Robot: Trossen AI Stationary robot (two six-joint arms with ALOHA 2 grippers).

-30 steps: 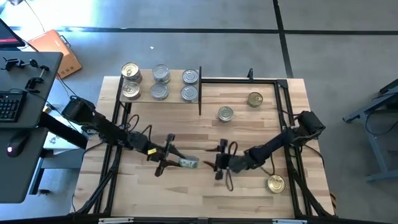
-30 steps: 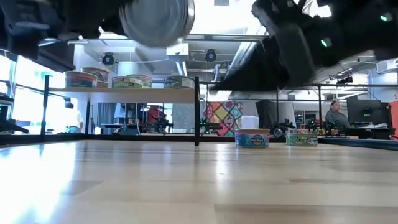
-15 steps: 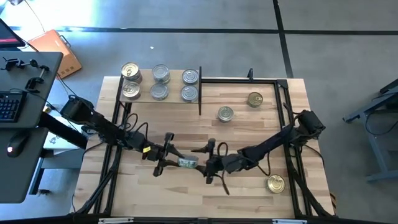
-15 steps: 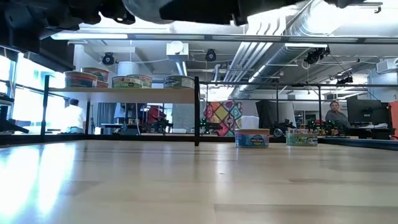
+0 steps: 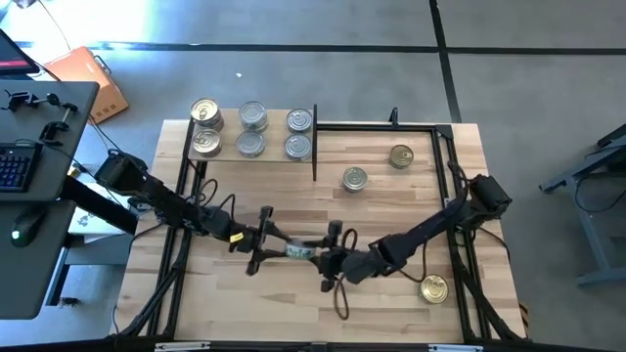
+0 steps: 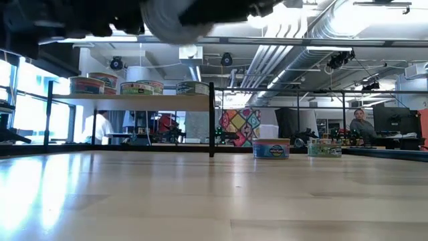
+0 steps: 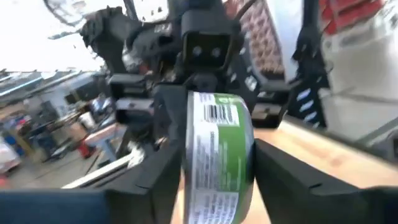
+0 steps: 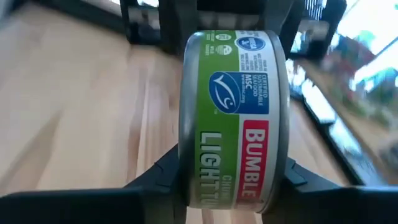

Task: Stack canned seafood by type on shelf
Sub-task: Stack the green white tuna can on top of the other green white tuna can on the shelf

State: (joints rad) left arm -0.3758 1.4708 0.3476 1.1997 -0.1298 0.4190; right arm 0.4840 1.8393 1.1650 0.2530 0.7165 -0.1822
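Handover in progress: green-label tin (image 5: pixel 298 251) hanging mid-air above table (image 5: pixel 391 205), between left gripper (image 5: pixel 272 244) and right gripper (image 5: pixel 328 260). Right fingers clamping tin; left fingers flanking it, grip uncertain. Next: one releasing, other carrying to shelf (image 5: pixel 223 147).

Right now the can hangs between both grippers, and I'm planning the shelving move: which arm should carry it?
Probably left, once it has re-gripped the can: for now the right gripper has its fingers flat against both sides of the can, held above the table. How well the left gripper holds it is unclear.
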